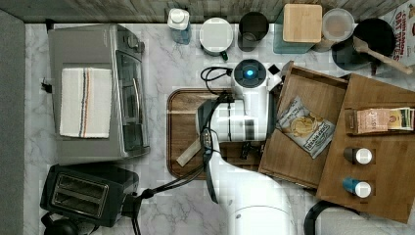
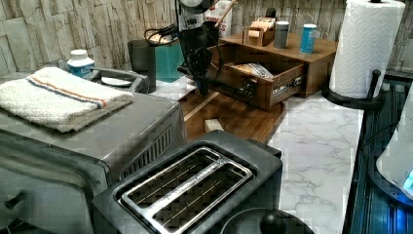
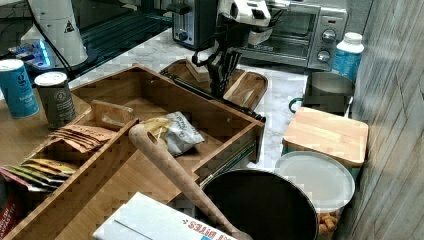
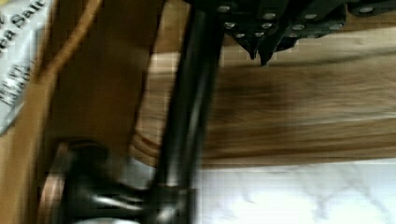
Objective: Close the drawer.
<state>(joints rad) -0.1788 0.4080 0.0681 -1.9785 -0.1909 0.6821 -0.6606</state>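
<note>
While the shallow medium-brown wooden drawer (image 1: 298, 129) stands pulled out over the marble desk (image 1: 161, 63), its long black bar handle (image 3: 212, 95) lies just beside the black pincer (image 3: 223, 67), fingertips clenched together, empty. Closing push: toward the top view's right, square to the bar.

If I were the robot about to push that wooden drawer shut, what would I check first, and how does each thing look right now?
1. Drawer pulled out and in need of closing: ok, it stands wide open.
2. Gripper close to the black bar handle: ok, it hangs just in front of the bar.
3. Gripper fingers together for a push: ok, in the wrist view the tips nearly meet beside the bar.
4. Chip bag low enough to slide in: cannot tell; it lies flat but looks puffy.
5. Contact with the handle: cannot tell.
6. Wooden tray in front not blocking: ok, it lies on the drawer's outward side.
</note>
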